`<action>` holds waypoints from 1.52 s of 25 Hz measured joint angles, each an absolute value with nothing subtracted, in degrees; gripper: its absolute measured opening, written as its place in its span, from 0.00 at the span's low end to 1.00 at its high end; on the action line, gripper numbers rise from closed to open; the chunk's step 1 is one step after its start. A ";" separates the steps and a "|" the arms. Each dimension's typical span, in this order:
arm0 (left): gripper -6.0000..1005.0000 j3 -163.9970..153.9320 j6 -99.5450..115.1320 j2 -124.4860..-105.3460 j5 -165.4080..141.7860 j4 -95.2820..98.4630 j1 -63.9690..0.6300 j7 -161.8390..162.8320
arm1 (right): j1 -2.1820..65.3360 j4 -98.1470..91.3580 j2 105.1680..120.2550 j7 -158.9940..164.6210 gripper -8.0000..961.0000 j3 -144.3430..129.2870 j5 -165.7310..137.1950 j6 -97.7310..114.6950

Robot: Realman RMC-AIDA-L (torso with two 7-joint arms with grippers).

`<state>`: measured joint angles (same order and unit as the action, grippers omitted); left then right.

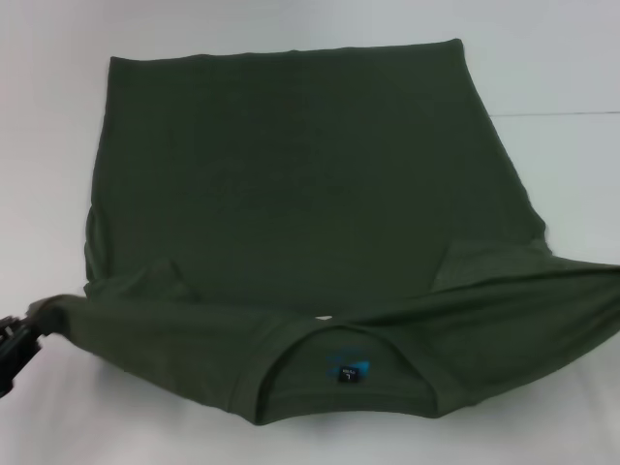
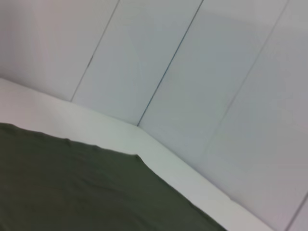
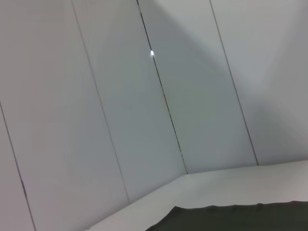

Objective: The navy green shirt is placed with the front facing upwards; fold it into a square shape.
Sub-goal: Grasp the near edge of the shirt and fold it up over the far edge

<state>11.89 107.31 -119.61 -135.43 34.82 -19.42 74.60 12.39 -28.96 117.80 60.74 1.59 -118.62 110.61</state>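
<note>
The navy green shirt (image 1: pixel 310 184) lies spread on the white table (image 1: pixel 542 68), hem at the far side. Its neck end is raised and stretched sideways as a band across the near side, showing the collar (image 1: pixel 291 351) and a small blue neck label (image 1: pixel 349 371). A sliver of cream print (image 1: pixel 321 316) peeks out under the band. My left gripper (image 1: pixel 27 327) sits at the left edge, shut on the shirt's pulled-out shoulder corner. The other corner runs off the right edge, and my right gripper is out of view. Green cloth shows in the left wrist view (image 2: pixel 72 192) and the right wrist view (image 3: pixel 240 219).
White table surface shows around the shirt in the head view. Pale panelled walls (image 2: pixel 192 72) with dark seams stand behind the table (image 3: pixel 144 120) in both wrist views.
</note>
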 joint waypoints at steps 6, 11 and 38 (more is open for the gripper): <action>0.04 11.68 102.15 -120.12 -133.77 29.07 -21.19 70.31 | 14.33 -26.71 118.46 61.10 0.05 2.04 -118.41 106.43; 0.04 11.77 99.17 -120.14 -131.29 27.02 -21.66 70.17 | 15.57 -25.77 118.94 61.57 0.05 4.45 -117.96 103.26; 0.05 11.84 95.67 -121.61 -120.45 20.78 -20.69 62.24 | 19.52 -23.62 119.23 59.79 0.05 8.91 -117.58 97.82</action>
<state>11.84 95.67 -121.61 -120.45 20.78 -20.69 62.24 19.52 -23.62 119.23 59.79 8.91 -117.58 97.82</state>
